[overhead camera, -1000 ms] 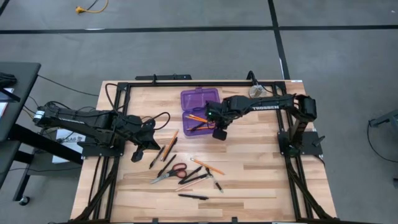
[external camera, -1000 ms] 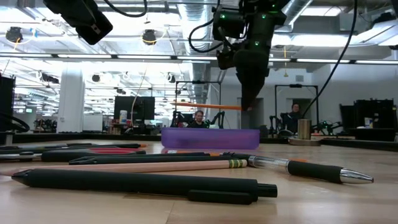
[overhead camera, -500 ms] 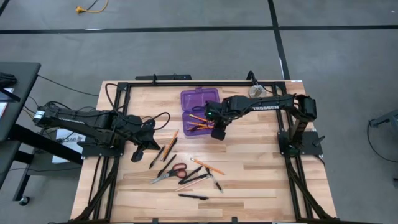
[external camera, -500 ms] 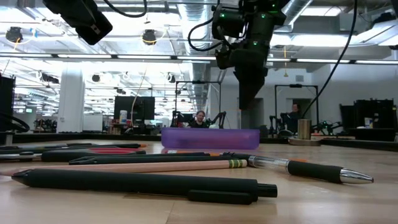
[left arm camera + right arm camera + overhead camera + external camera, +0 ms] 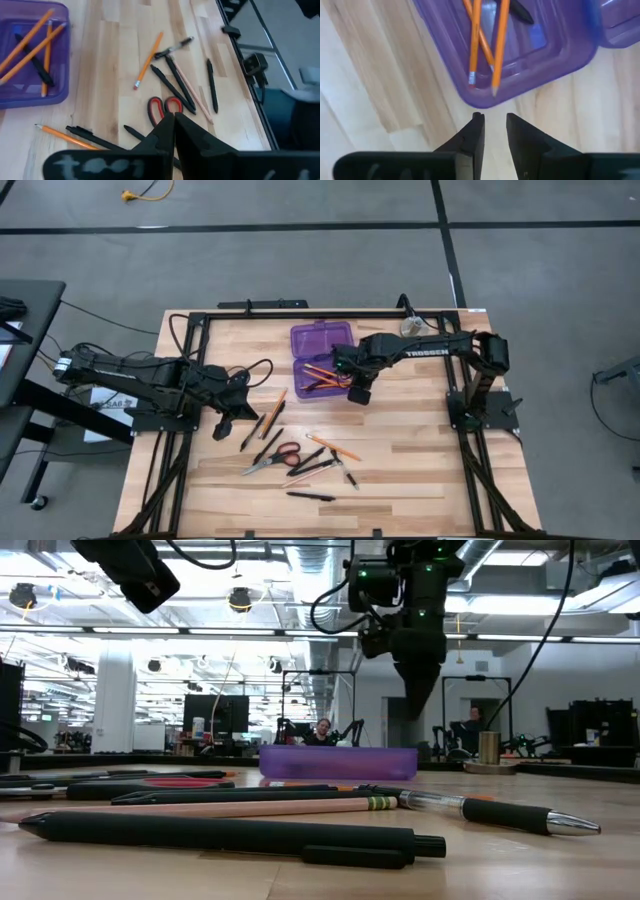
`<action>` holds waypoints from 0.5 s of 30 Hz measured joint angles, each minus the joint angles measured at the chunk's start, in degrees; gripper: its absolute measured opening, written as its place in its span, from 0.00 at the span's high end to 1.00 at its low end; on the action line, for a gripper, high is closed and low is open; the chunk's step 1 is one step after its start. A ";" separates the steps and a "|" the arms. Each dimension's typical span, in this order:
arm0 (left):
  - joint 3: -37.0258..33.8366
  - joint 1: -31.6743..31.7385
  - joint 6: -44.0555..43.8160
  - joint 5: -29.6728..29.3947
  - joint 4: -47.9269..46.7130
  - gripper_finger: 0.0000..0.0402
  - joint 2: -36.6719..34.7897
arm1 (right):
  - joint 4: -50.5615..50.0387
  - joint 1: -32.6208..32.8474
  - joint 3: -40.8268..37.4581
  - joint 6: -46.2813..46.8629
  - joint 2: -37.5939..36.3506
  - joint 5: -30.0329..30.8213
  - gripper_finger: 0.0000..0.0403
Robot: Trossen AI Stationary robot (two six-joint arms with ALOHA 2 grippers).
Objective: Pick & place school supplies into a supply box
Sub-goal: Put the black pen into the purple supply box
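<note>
While hovering beside the purple box (image 5: 322,364) in the high view, right gripper (image 5: 357,394) parted slightly, empty; left gripper (image 5: 221,429) shut, parked.

Low view: could clip the box wall when turning.

Left wrist: scissors (image 5: 162,107), pens crowded; could snag neighbours.

Right wrist: pencils (image 5: 485,40) inside box.

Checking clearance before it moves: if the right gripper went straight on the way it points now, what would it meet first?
Most likely the purple box's near rim. The open right gripper points just short of it, though depth is unclear.
</note>
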 joint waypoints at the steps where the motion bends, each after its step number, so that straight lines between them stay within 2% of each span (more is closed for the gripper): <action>1: 0.00 0.00 -0.71 -0.96 0.08 1.00 0.00 | -0.19 -0.13 0.00 -1.04 -0.15 0.57 0.81; 5: 0.01 0.00 -4.57 -7.67 -0.27 1.00 0.00 | -0.48 -1.27 0.05 -5.61 -1.71 3.19 0.81; 9: 0.02 0.02 -11.32 -14.51 -2.16 1.00 0.02 | -0.05 -3.47 -1.11 -8.43 -4.62 3.36 0.81; 15: 0.02 -0.22 -23.14 -15.55 -10.47 1.00 0.01 | 1.23 -6.40 -4.75 -9.56 -10.48 3.23 0.81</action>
